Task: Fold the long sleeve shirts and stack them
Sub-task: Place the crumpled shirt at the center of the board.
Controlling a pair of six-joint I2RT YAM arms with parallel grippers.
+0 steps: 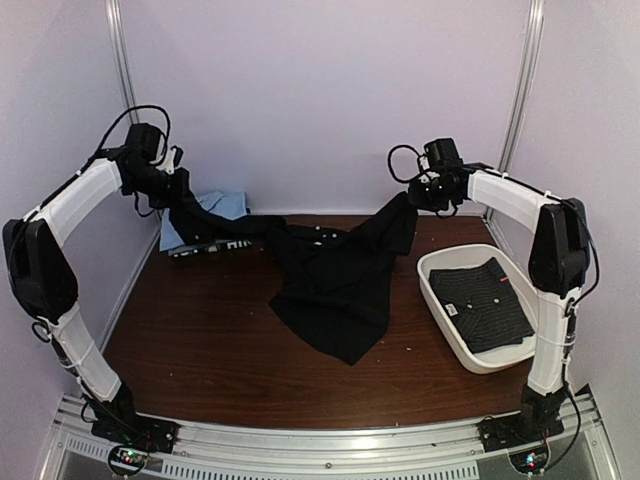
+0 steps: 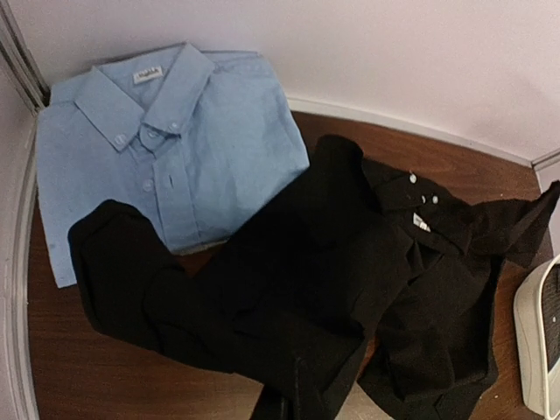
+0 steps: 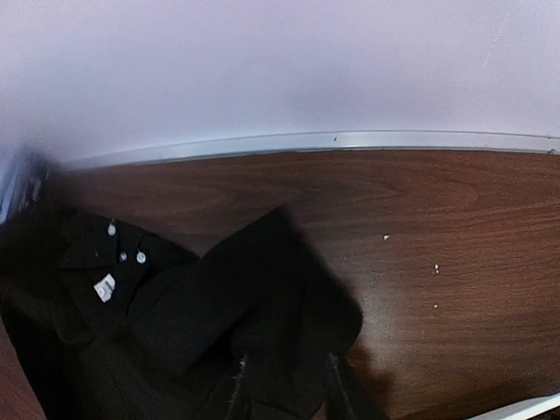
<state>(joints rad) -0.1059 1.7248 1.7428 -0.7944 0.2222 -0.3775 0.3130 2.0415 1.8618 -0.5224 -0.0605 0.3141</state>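
Both ends of the black shirt (image 1: 340,280) are raised, stretched left-right: left gripper (image 1: 180,200) clamped on it, right gripper (image 1: 418,198) slightly parted around it, grip unclear tbh.

Folded light blue shirt (image 2: 175,140), white bin (image 1: 488,362), brown wooden table (image 1: 200,340)

Black shirt (image 3: 219,315) with small white buttons, draped on brown table (image 3: 437,219), cloth between right gripper (image 3: 287,394) fingers, pale wall (image 3: 280,61) behind
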